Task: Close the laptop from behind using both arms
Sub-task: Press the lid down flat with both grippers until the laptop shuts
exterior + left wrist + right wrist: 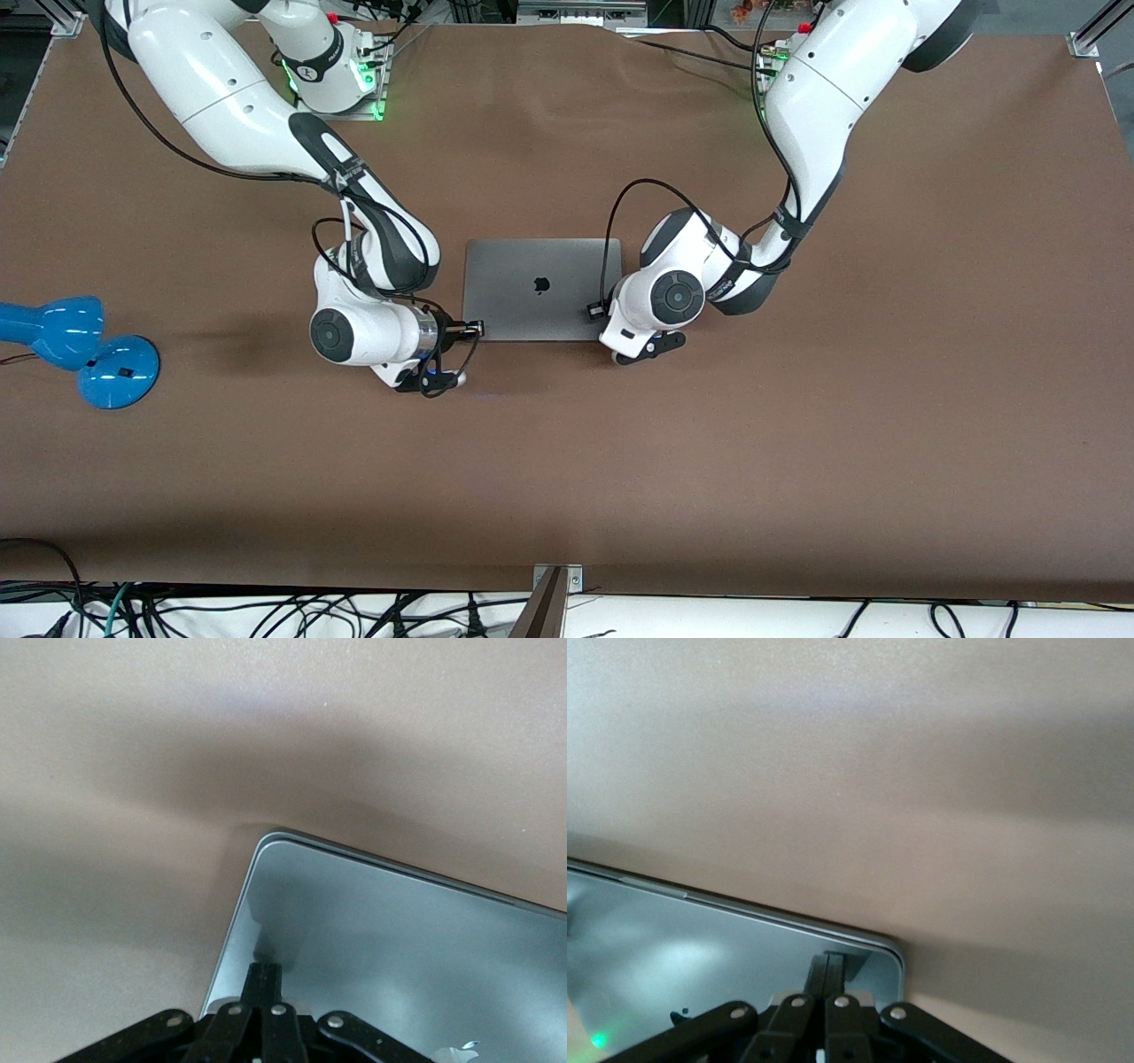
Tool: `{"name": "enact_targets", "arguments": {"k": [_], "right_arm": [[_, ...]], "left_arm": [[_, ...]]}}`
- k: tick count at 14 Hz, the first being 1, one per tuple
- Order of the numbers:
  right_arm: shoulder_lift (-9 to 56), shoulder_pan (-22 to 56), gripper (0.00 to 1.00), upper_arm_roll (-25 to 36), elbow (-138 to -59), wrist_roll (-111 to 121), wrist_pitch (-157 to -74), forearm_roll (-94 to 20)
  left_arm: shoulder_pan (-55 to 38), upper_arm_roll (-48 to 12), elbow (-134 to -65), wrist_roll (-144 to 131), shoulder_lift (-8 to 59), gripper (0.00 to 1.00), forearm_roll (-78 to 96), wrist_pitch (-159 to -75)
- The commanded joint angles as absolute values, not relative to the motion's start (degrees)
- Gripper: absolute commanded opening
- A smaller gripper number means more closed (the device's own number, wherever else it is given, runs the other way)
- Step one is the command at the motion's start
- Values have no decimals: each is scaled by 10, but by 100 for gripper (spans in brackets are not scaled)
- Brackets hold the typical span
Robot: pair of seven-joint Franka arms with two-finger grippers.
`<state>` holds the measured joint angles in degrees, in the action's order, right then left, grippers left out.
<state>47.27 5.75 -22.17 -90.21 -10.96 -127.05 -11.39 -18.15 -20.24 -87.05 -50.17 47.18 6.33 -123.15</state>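
Note:
The space-grey laptop (542, 288) lies in the middle of the table with its lid down, flat or nearly so. The black logo faces up, and the keyboard and screen are hidden. My right gripper (477, 329) is shut, its tips resting on the lid's corner nearer the front camera, toward the right arm's end. My left gripper (594, 311) is shut, its tips on the lid's edge toward the left arm's end, near the corner nearer the camera. The left wrist view shows the lid (399, 939) under the shut gripper (267, 967). The right wrist view shows the lid (700, 948) under the shut gripper (835, 957).
A blue desk lamp (80, 341) lies near the table edge at the right arm's end. The brown table (567, 478) stretches wide nearer the front camera. Black cables trail from both wrists beside the laptop.

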Motion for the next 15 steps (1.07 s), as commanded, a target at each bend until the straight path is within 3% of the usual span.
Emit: {"name": "enact_targets", "arguments": {"k": [1,2,3,4,5,8,10,11,12,13,15], "right_arm": [[488,74,2,-208,-881,-104,-1271,-107],[488,74,2,-208,-880,-104,-1271,-108],[488,75,2,-208,-877,-104,-1271,-108],[488,75,2,-208,-877,-104,-1271,-109],[488,75,2,-208,-876,-104,-1271,-109],[486,75,3,-208,-875,-104,-1270,-113],[476,74,12,-208,-875,-105,-1263,-116],[467,75,49,-208,-875,-108,-1265,-116],[451,76,69,-208,-877,-107,-1264,-112],[431,73,100,-207,-888,-105,-1261,-109],[386,71,100,-204,-916,-103,-1251,-107]], "left_arm": [[-187,-200,-853,-499,486,0,45,-1238],[-187,-200,-852,-499,486,0,45,-1239],[-187,-200,-853,-499,486,12,45,-1239],[-186,-200,-853,-500,486,53,45,-1239],[-186,-200,-853,-499,486,100,44,-1239],[-186,-200,-852,-500,485,100,26,-1239],[-184,-200,-852,-500,482,100,24,-1238],[-180,-200,-852,-500,478,100,24,-1238],[-179,-200,-851,-501,476,100,24,-1238],[-179,-200,-851,-502,470,100,23,-1238],[-176,-200,-851,-504,459,100,24,-1236]]}}
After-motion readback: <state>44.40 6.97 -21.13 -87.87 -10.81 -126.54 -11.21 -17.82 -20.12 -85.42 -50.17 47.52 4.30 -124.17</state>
